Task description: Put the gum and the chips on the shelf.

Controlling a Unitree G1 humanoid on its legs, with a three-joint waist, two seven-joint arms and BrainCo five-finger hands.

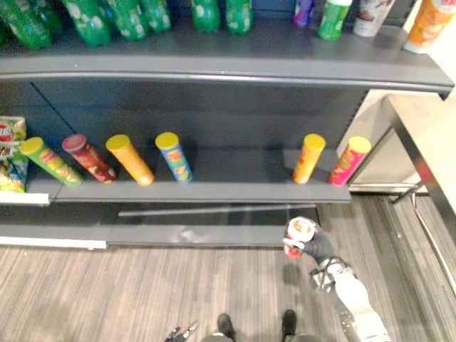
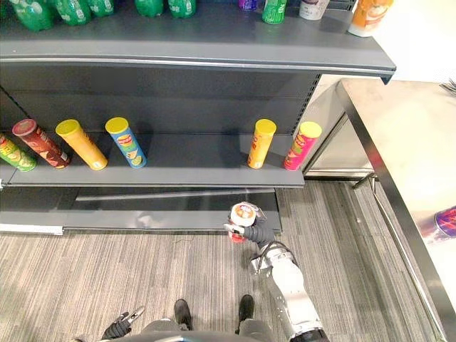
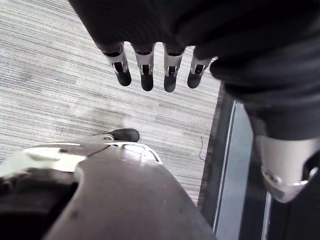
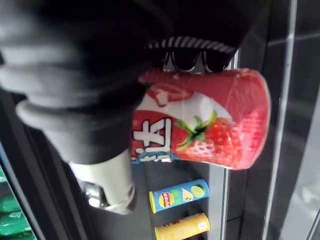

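Red and printed with strawberries, the can [image 4: 210, 125] sits in your right hand [image 1: 318, 248]. The fingers are curled round its side and the white lid faces up at you. From the wrist view the dark cover hides much of the grip, but the bases of the fingers show at the can's far side. You hold it over the floor [image 1: 107, 285], near of the lower shelf [image 1: 235, 167] and not touching it, roughly in line with the orange can [image 1: 308, 158]. I cannot tell whether it holds gum or chips.

On that lower shelf you have a row of upright cans. From the left come a green one [image 1: 50, 162], a dark red one [image 1: 88, 158], a yellow one [image 1: 130, 159] and a blue one [image 1: 174, 157]. A bare stretch follows, then the orange can and a pink one [image 1: 349, 160] just beside it at the right end. A chip bag [image 1: 8, 153] shows at the far left edge.

The upper shelf [image 1: 285, 50] carries green bottles [image 1: 92, 18] and a few other containers towards the right. A steel table [image 2: 406, 142] stands to the right of the shelving.

Your left hand [image 3: 165, 70] hangs low at your left side over the floor, fingers straight and holding nothing.
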